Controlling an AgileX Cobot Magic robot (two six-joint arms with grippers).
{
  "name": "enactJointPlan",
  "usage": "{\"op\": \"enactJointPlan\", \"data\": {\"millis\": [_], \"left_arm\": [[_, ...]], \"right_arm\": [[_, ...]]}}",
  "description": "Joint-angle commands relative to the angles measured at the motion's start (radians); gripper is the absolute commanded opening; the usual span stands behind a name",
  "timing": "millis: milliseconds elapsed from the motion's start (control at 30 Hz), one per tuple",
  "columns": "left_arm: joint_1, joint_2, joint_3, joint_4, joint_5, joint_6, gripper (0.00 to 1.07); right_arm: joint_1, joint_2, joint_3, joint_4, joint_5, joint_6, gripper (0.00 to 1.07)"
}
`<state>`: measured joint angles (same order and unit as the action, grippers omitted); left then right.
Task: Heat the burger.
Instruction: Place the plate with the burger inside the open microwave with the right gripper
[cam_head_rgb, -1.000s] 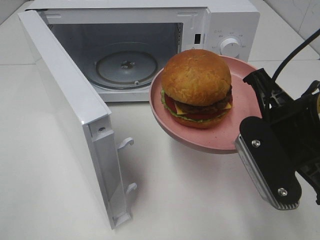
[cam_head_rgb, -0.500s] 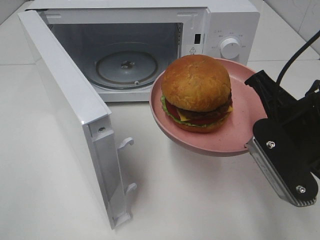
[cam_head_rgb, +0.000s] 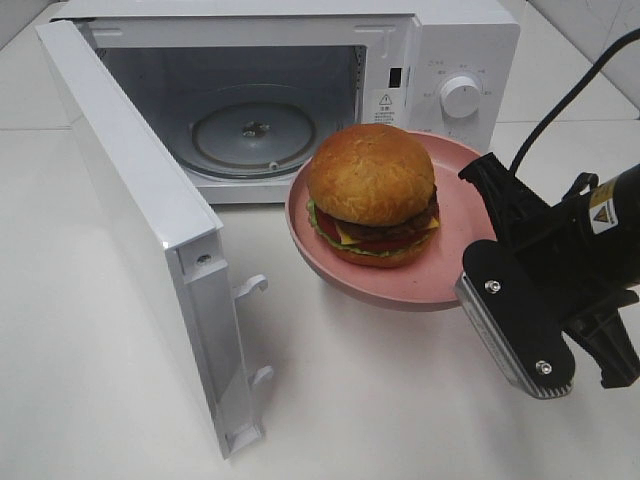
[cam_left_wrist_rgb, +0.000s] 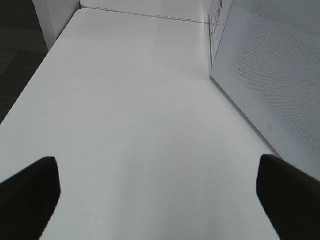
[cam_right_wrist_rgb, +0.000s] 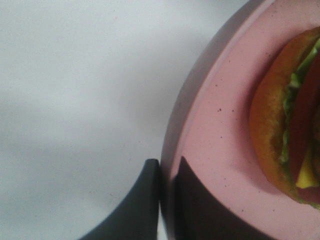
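White box microwave (cam_head_rgb: 460, 40) is stood open. Glossy golden-bun burger (cam_head_rgb: 372, 190) is carried on round pink plate (cam_head_rgb: 462, 215) just before the cavity, rim clamped by right gripper (cam_right_wrist_rgb: 167, 172). Left gripper (cam_left_wrist_rgb: 160, 195) is spread, empty. Loading, door closing and heating are left.

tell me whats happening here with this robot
The right gripper is shut on the rim of the pink plate, holding it with the burger on top, just in front of the microwave. The door stands wide open and the glass turntable is bare. The left gripper hangs open over the white table, holding nothing.
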<state>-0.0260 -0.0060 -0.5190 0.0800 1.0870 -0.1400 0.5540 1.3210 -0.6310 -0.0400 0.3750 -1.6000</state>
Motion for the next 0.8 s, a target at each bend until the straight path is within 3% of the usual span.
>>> {"op": "enactJointPlan", "data": {"millis": [33, 433, 800], "left_arm": [[0.004, -0.011, 0.002, -0.003, -0.013, -0.001, 1.00], [0.004, -0.011, 0.002, -0.003, -0.013, -0.001, 1.00], [0.004, -0.011, 0.002, -0.003, -0.013, -0.001, 1.00]], "right_arm": [[-0.002, 0.012, -0.007, 0.008, -0.075, -0.020, 0.02], [0.056, 0.061, -0.007, 0.015, -0.118, -0.028, 0.02], [0.056, 0.076, -0.008, 0.111, -0.164, -0.108, 0.03]]}}
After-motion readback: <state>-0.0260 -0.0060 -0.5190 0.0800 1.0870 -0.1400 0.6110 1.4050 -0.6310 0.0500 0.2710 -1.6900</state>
